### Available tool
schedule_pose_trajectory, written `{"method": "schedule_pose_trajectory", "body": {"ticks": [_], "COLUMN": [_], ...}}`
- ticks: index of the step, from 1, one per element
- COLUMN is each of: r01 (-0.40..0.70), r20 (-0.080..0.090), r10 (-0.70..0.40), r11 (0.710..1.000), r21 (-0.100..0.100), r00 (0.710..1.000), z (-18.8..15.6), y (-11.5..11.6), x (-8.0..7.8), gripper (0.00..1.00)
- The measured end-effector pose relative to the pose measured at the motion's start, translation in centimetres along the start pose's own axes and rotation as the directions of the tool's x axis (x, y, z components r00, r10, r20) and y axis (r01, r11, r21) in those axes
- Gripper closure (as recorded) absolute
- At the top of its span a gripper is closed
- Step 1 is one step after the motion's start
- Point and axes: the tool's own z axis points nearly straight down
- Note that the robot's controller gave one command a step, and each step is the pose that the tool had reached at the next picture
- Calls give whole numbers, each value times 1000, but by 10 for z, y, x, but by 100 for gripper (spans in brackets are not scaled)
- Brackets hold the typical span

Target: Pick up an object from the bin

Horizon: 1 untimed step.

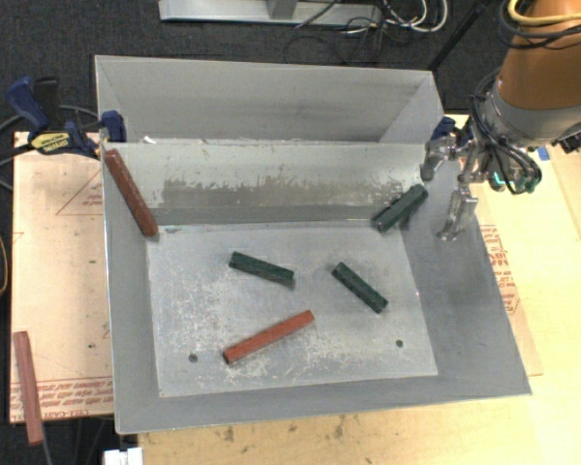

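My gripper (443, 197) hangs above the bin's right wall near the back right corner. It is open, with nothing between its fingers. Just to its left a dark green block (399, 208) leans tilted against the back wall. It is close to the gripper but apart from it. A second dark green block (359, 288) lies on the floor below that, right of centre.
A third dark green block (261, 268) lies near the middle of the floor. A reddish-brown bar (268, 337) lies slanted near the front. Another reddish-brown bar (130, 194) leans against the left wall at the back.
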Motion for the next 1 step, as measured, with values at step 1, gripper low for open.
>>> {"method": "schedule_pose_trajectory", "body": {"ticks": [1], "r01": [144], "r20": [-1], "r10": [-144], "r11": [990], "r21": [-2], "r00": [990], "z": [164], "y": [24], "x": [11], "gripper": [0]}}
